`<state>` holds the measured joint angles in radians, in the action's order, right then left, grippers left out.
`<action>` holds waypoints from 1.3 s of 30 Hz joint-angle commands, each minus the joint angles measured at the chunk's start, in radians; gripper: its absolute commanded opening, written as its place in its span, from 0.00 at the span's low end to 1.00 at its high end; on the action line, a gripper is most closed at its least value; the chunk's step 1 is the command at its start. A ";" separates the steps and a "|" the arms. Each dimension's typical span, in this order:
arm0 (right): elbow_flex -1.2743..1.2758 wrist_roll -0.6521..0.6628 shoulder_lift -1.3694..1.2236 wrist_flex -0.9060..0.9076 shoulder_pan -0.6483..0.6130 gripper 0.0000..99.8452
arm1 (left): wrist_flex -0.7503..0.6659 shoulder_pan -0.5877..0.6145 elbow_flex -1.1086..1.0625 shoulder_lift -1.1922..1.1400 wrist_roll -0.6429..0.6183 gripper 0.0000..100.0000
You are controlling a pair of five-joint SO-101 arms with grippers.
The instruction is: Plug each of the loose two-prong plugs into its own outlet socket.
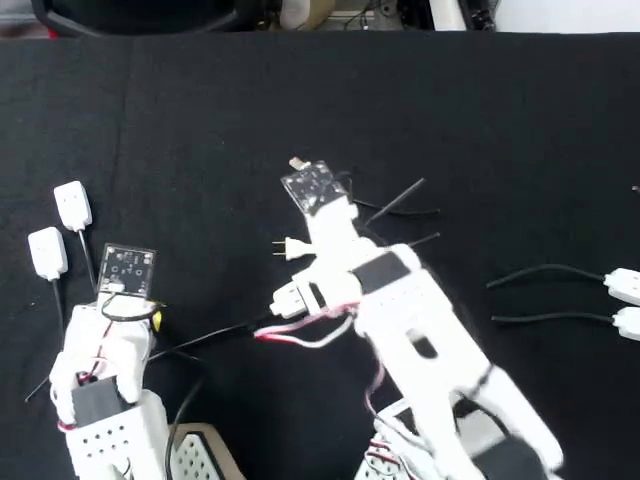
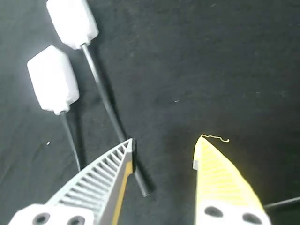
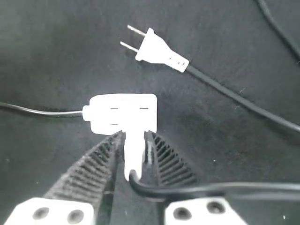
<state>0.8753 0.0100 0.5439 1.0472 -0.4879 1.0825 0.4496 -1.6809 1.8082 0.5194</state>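
My right gripper [image 3: 135, 138] is shut on a white plug [image 3: 133, 157]. The plug's front butts against a white outlet block [image 3: 123, 114], and its prongs are hidden. A loose two-prong plug [image 3: 157, 49] lies on the cloth just beyond that block, with its prongs bare. The loose plug [image 1: 290, 248] and the outlet block [image 1: 292, 297] lie beside the middle arm. My left gripper [image 2: 165, 140] hangs open over bare cloth with nothing between its fingers. Two white outlet sockets [image 2: 70, 21] [image 2: 52, 79] lie ahead of it, and one socket's cord passes under the white finger [image 2: 112, 168].
Black cloth covers the table [image 1: 500, 120]. The two left sockets [image 1: 72, 203] [image 1: 47, 252] lie near the left edge. Two more white cord ends [image 1: 625, 285] [image 1: 628, 322] lie at the right edge, their black cords trailing inward. A black cord [image 1: 210, 335] runs between the arms.
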 commanded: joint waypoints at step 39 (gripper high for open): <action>-0.346 0.023 -0.473 0.034 0.054 0.01 | 0.003 0.031 -0.018 0.009 0.005 0.21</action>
<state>0.5685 0.0269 0.1204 1.0717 -0.4450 1.0825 0.4757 -1.6809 1.8082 0.5194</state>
